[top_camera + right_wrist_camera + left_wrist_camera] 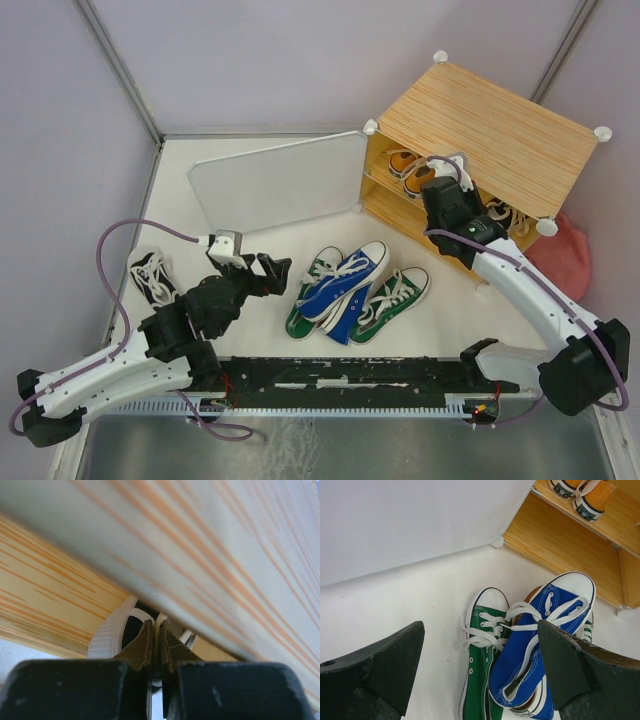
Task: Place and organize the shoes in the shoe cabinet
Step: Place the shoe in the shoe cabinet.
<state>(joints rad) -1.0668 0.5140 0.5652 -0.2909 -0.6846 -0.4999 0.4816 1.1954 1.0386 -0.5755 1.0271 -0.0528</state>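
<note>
The shoe cabinet point(490, 130) stands at the bench's far right corner, with its pale door panel point(275, 185) swung wide open toward the far left. An orange pair point(405, 165) sits on the inner shelf. Another shoe with white laces point(500, 215) shows further right in the opening.

Blue shoes point(345, 280) lie heaped over green shoes point(395, 300) in the middle of the bench point(300, 235), toward its near edge. One black shoe point(150, 272) lies alone by the left edge.

The right arm's fingers point(150, 637) are at the cabinet's mouth, pressed together, with a white ribbed sole point(107, 632) just beyond them. I cannot tell whether they pinch anything. The left arm's fingers point(270, 268) hang spread wide just left of the heap. A pink cloth point(560, 255) lies right of the cabinet.
</note>
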